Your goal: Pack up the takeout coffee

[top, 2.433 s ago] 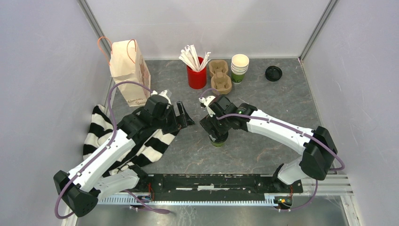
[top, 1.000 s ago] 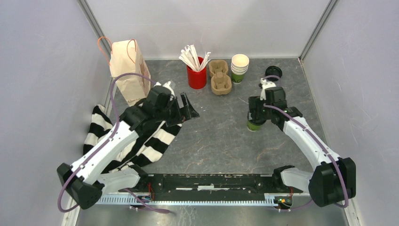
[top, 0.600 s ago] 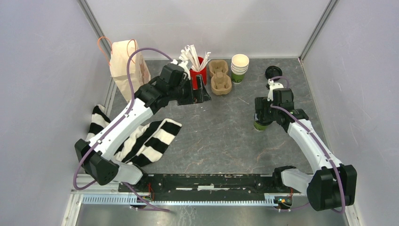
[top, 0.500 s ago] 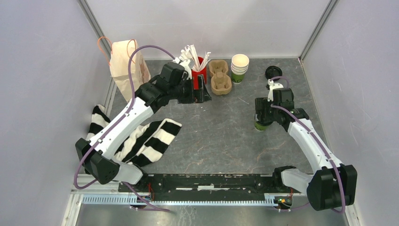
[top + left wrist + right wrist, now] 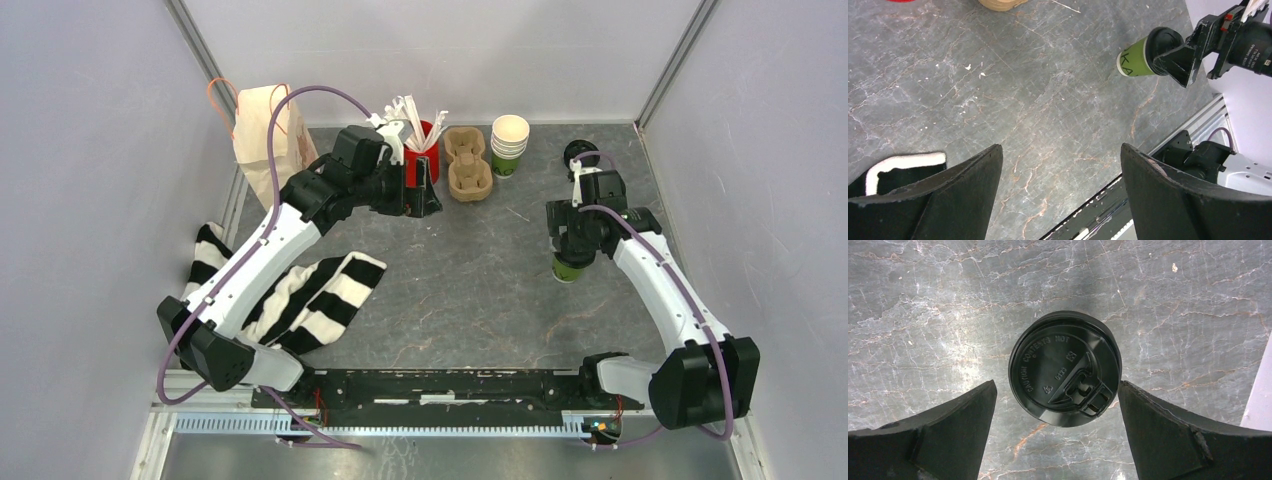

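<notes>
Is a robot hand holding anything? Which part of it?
Nothing looks held. The right gripper stands open around the lid of the takeout coffee; the left gripper is open and empty.

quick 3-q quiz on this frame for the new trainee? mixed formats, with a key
1. True or false: the right gripper is shut on the takeout coffee.
2. Pick one. The left gripper is: A) open and empty; B) shut on a stirrer; C) shut on the paper bag.
3. Short answer: is the coffee upright or tipped over, and is its lid on or off?

Key
1. False. Its jaws stand open, one on each side of the lid.
2. A.
3. Upright on the table, lid on.
</notes>
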